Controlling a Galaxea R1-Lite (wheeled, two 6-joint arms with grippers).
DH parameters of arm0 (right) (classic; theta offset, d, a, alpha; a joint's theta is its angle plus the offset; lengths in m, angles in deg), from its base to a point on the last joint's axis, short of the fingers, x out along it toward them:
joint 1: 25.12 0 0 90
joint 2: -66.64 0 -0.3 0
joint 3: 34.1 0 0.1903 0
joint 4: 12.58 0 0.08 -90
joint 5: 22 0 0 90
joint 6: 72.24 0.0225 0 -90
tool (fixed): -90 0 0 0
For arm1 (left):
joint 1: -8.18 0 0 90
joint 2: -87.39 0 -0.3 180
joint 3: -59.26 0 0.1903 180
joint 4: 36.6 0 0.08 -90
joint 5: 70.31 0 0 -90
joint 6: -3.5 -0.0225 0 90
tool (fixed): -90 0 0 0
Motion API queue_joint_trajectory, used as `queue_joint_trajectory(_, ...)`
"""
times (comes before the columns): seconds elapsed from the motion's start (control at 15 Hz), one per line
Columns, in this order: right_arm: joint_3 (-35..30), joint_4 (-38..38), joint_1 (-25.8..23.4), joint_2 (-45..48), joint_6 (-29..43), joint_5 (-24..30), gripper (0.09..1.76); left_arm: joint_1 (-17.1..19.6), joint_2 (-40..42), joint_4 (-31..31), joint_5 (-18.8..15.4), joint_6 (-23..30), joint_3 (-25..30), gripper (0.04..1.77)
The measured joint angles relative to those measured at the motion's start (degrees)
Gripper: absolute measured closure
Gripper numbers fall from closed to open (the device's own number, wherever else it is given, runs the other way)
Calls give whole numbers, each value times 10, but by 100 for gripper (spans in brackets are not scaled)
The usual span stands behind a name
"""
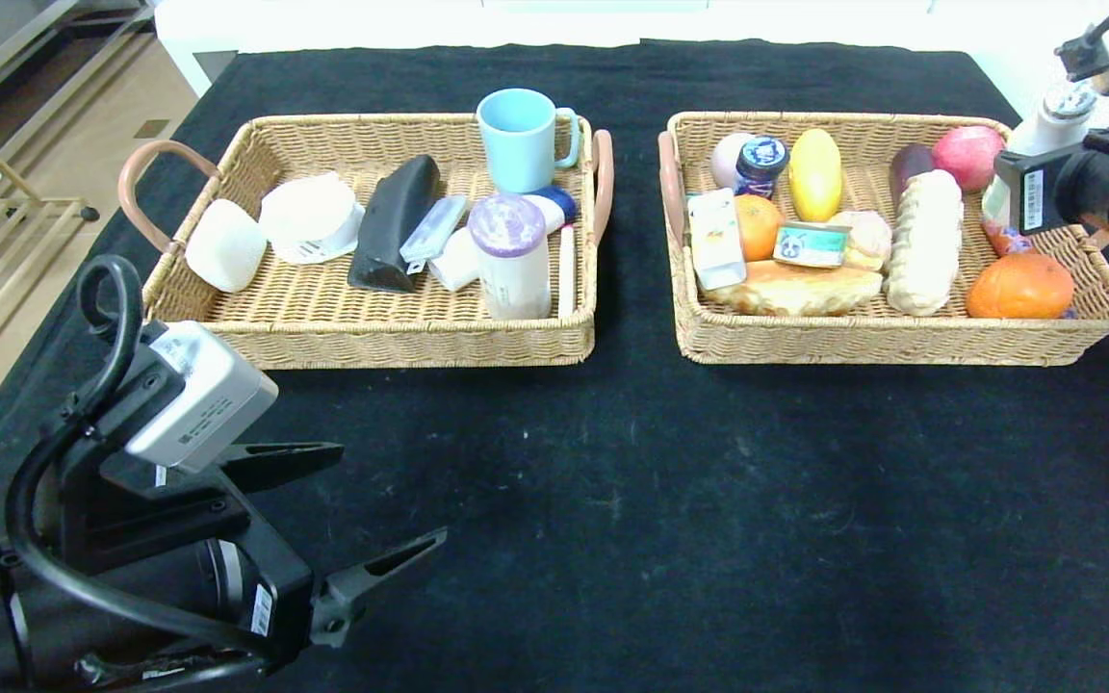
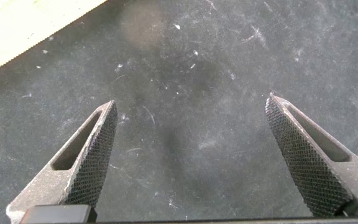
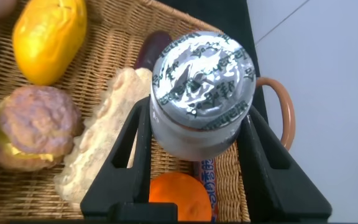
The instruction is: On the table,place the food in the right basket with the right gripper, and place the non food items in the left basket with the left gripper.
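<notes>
Right gripper (image 3: 194, 146): clamped on foil-capped bottle (image 3: 199, 93), raised over right basket's (image 1: 901, 337) far right edge. Left gripper (image 1: 362, 500): spread wide, empty, low over bare table (image 1: 660, 481) before left basket (image 1: 420, 337).

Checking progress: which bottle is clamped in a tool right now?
The foil-capped white bottle, held by the right tool above the right basket. The purple-capped one stands untouched in the left basket.
</notes>
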Motion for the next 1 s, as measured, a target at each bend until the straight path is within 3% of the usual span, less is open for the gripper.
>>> queue_joint_trajectory(0.27, 5, 7, -5, -28, 3, -12, 98, 0, -4, 0, 0, 0, 2, 9)
queue_joint_trajectory(0.73, -6, 25, -8, -28, -2, -13, 49, -1, -4, 0, -1, -1, 2, 9)
queue_joint_trajectory(1.0, -38, 15, 38, 10, -10, -25, 35, -1, -2, -1, 0, -1, 2, 9)
